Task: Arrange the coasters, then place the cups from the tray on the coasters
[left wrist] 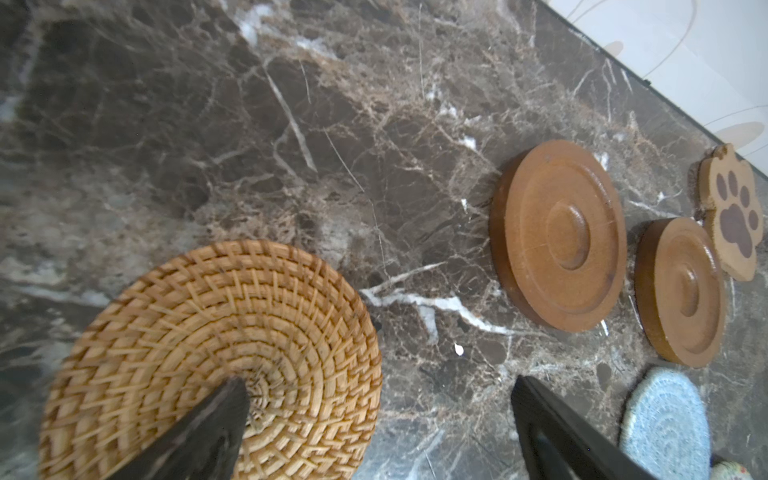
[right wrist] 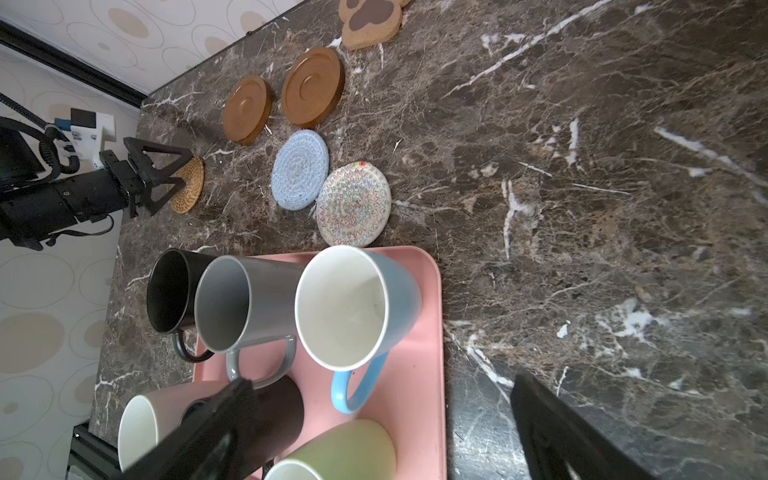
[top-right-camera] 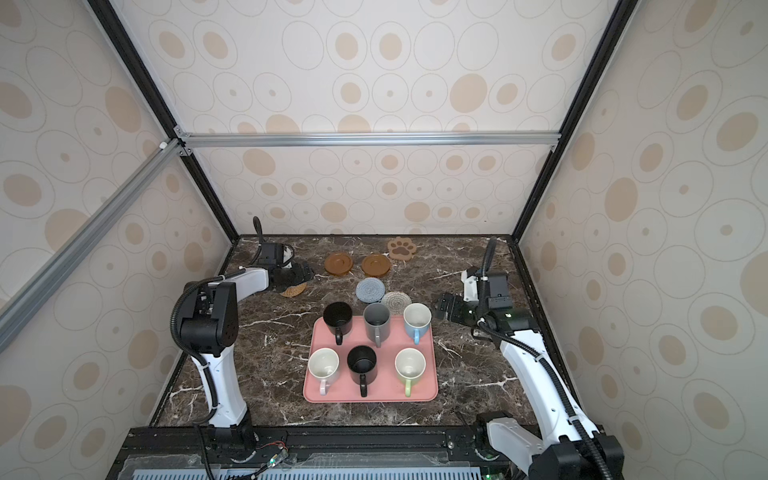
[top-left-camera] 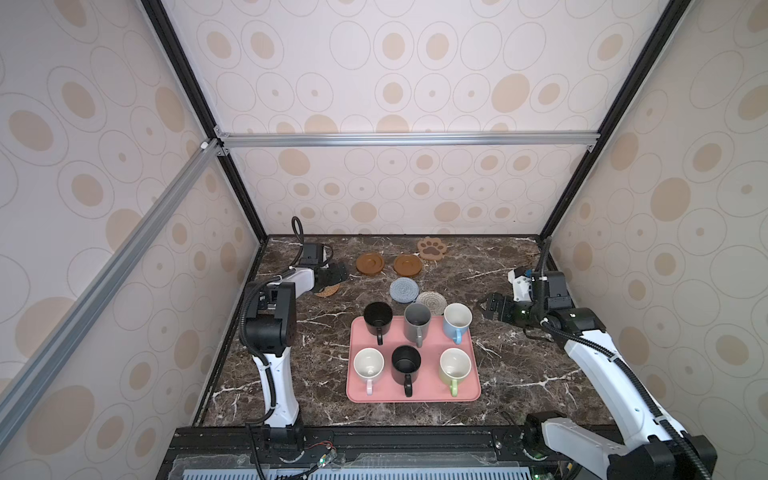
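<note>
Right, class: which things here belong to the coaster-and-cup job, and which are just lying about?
Belongs: left brown disc coaster, right brown disc coaster, paw coaster, blue knitted coaster, cream knitted coaster, rattan coaster, far black mug, near black mug, grey mug, light blue mug, pink mug, green mug, pink tray.
Just there: marble tabletop, aluminium frame.

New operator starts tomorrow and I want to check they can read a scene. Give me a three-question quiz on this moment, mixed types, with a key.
1. True or false: all six cups stand on the pink tray.
2. Fill the gap: the left gripper, fingers apart, is over the ____ coaster.
3. Count: how many of the coasters have a cup on them?

Key
1. True.
2. Woven rattan coaster.
3. None. All six lie bare on the table beyond the tray.
</note>
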Available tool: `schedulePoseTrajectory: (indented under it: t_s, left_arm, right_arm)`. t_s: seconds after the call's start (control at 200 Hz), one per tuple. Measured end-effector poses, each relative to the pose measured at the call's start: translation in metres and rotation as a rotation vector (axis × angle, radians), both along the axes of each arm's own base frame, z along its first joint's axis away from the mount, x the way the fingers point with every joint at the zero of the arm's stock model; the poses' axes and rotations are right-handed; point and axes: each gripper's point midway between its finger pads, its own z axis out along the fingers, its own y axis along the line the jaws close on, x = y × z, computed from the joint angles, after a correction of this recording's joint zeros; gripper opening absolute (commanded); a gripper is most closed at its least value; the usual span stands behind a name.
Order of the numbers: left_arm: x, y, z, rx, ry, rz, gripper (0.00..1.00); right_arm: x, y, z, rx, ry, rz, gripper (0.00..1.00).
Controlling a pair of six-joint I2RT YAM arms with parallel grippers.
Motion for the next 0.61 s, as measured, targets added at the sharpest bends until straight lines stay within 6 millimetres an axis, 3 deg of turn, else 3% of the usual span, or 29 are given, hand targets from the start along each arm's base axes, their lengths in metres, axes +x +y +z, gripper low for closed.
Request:
schedulePoseTrajectory:
  t_s: [0.195,0.36,0.605]
  left_arm:
    - [0.002,0.0,0.005,-0.003,0.0,0.0,1.0]
    - [0.002,0.013,0.012,0.048,-0.009,0.059,1.0]
    - [-0.002,0.011,0.058,0.019,-0.099,0.075,1.0]
  right_arm:
    - [0.0,-0.005,-0.002,-0.014,0.009,-0.027,1.0]
    - [0.001,-0.023,-0.005,-0.057,0.024,-0.144,1.0]
    - [-0.011,-0.049,0.004,-0.079,-0.07,-0.314,1.0]
